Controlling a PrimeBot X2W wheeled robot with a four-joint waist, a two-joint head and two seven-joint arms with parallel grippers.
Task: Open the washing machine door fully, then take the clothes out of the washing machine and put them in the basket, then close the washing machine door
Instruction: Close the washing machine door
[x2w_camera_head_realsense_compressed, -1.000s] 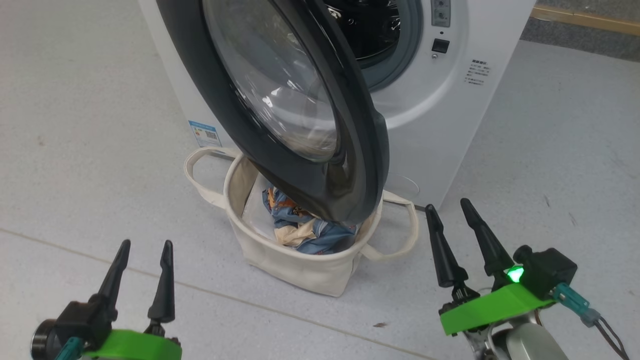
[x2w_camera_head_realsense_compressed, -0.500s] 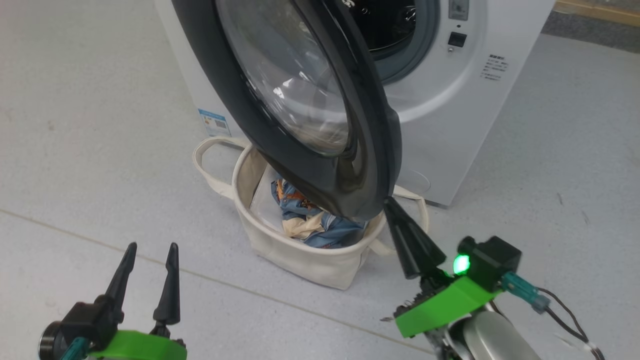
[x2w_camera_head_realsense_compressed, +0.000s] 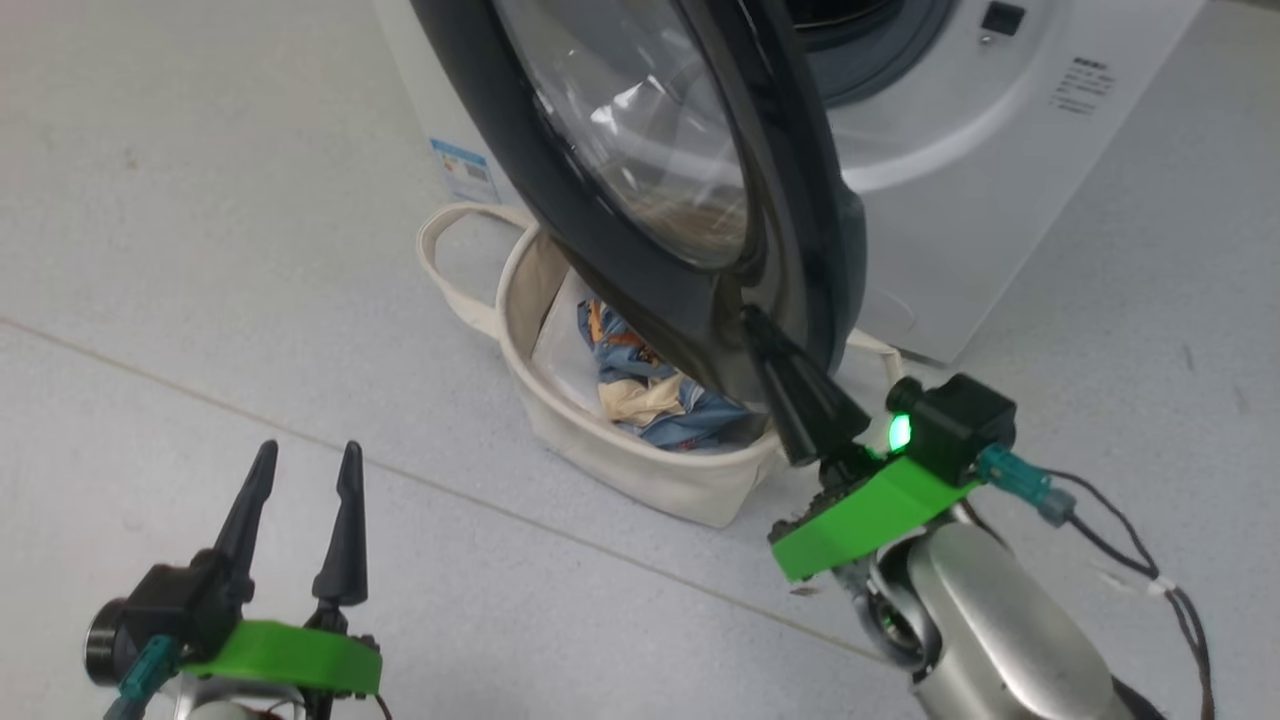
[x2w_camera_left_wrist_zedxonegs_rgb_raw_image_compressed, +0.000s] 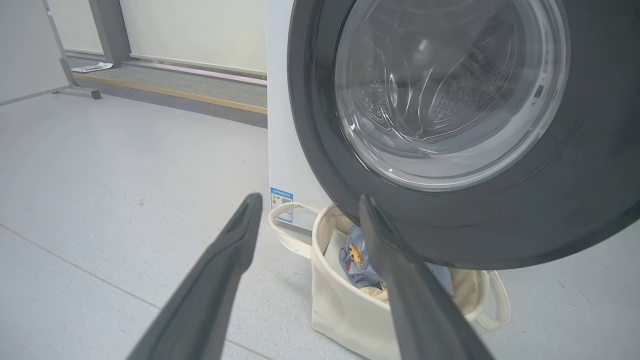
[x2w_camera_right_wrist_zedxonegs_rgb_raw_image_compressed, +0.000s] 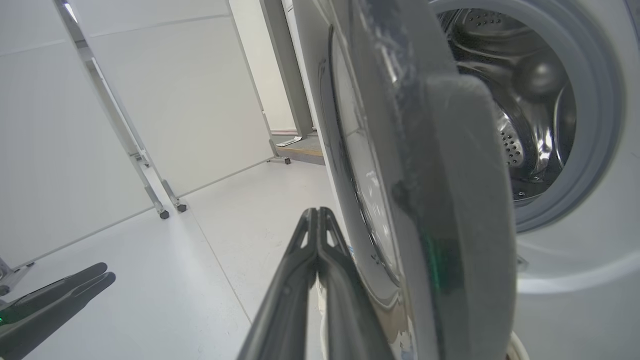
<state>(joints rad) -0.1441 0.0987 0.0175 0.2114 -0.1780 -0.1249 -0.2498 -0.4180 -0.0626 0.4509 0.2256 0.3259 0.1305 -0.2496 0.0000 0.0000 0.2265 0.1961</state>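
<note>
Fingers together, the right pincer is hovering at the washing machine door's outer rim, where a steady push should close it; left pincer idling apart.

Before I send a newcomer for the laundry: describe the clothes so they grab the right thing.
Find the white washing machine; under its open black-rimmed door stands a cream canvas basket. The clothes lie crumpled inside: light blue with orange-brown cartoon prints and a beige patch, unlike the plain white sheet beside them.
</note>
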